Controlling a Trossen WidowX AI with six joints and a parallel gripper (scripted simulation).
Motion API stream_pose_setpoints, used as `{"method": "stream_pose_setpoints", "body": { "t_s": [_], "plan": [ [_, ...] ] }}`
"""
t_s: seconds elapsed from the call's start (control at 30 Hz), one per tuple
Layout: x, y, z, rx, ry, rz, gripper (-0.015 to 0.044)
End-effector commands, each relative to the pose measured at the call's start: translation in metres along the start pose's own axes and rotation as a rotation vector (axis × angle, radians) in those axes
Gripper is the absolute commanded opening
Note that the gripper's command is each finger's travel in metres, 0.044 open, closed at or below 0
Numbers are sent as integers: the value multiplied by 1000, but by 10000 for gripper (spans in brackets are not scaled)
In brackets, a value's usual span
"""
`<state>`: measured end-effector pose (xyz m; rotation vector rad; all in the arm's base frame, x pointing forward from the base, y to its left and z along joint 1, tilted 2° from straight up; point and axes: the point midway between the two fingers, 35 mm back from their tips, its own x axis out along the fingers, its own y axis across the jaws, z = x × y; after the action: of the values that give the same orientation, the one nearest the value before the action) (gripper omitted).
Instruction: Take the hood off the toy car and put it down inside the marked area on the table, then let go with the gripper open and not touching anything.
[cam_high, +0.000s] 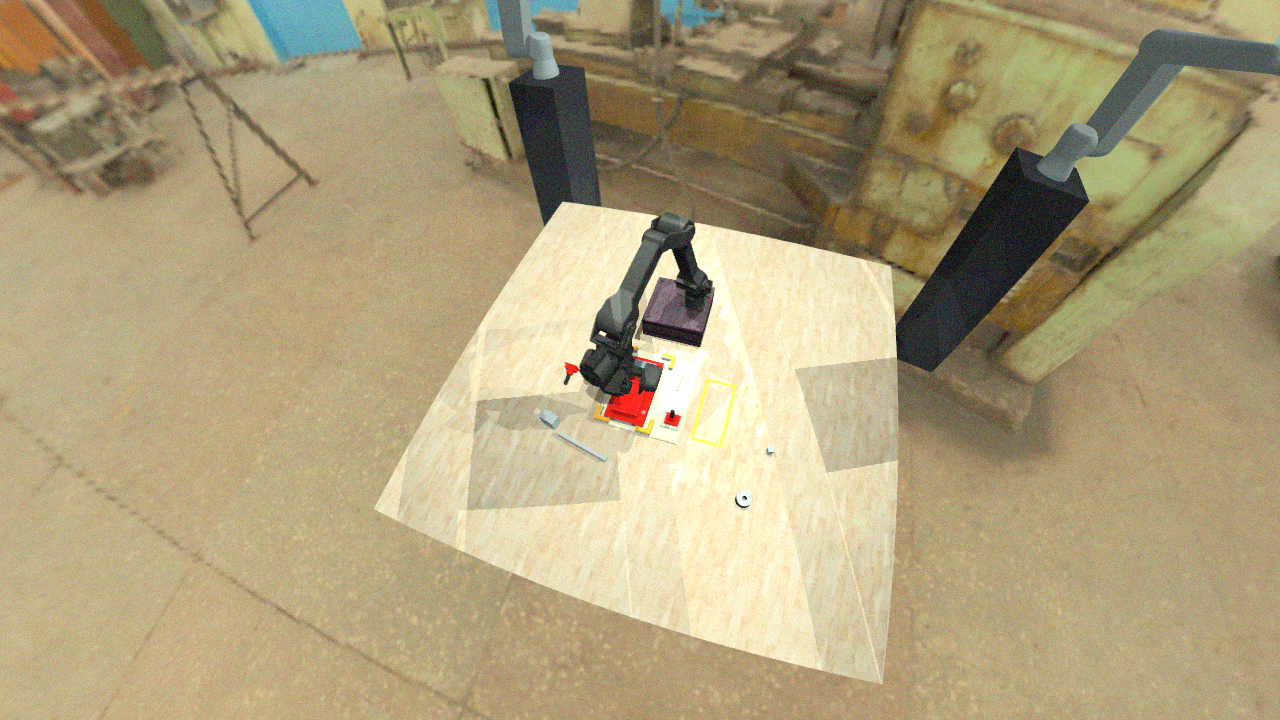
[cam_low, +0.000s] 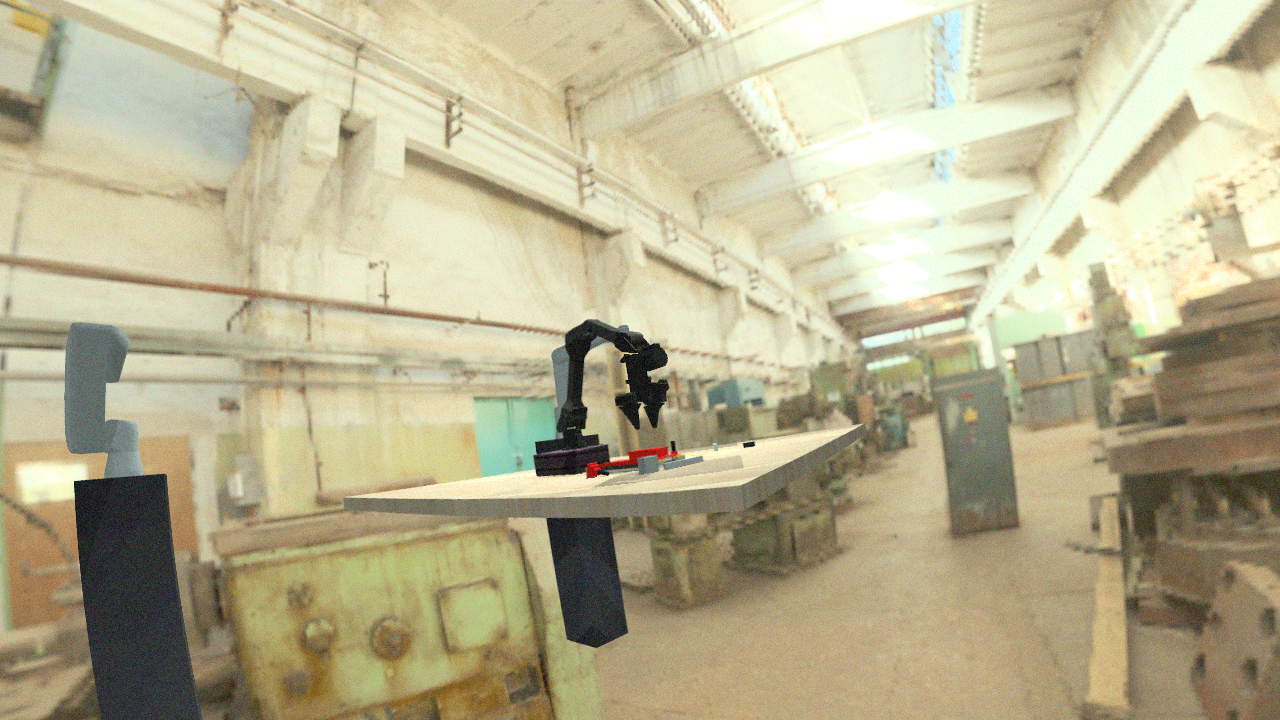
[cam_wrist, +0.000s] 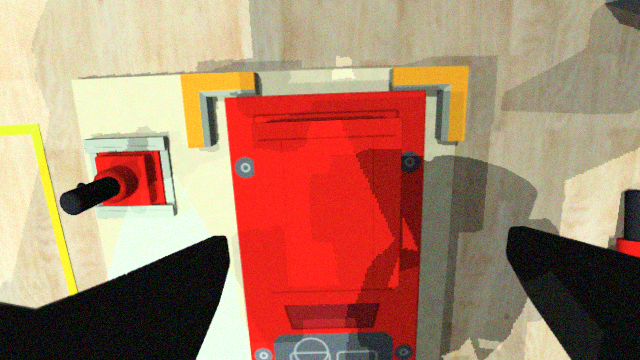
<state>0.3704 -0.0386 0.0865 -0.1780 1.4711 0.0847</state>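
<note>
A red toy car (cam_high: 646, 417) (cam_wrist: 246, 215) sits on a pale board between corner brackets. Its red hood (cam_high: 630, 404) (cam_wrist: 340, 200) is a raised panel in the middle of the body and is in place; the arm covers part of the car in the top view. My gripper (cam_low: 644, 426) (cam_wrist: 366, 245) is open and empty above the car, its fingertips on either side of the body in the wrist view and clear of it. The marked area (cam_high: 729, 414) (cam_wrist: 54, 205) is a yellow outline on the table beside the board, with nothing inside it.
The board (cam_wrist: 130, 100) carries orange brackets (cam_wrist: 217, 82) (cam_wrist: 430, 75) and a red block (cam_high: 672, 420) with a black peg. A red tool (cam_high: 571, 368) lies left of the car. A grey block (cam_high: 548, 418), grey bar (cam_high: 581, 445), ring (cam_high: 739, 498) and small grey piece (cam_high: 769, 451) lie around.
</note>
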Motion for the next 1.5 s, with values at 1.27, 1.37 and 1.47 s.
{"method": "stream_pose_setpoints", "body": {
  "t_s": [1.27, 1.37, 1.47],
  "plan": [
    [32, 11, -10, 5, 48, 20, 440],
    [34, 11, -11, 5, 48, 20, 440],
    [36, 11, -11, 5, 48, 20, 440]
  ]
}}
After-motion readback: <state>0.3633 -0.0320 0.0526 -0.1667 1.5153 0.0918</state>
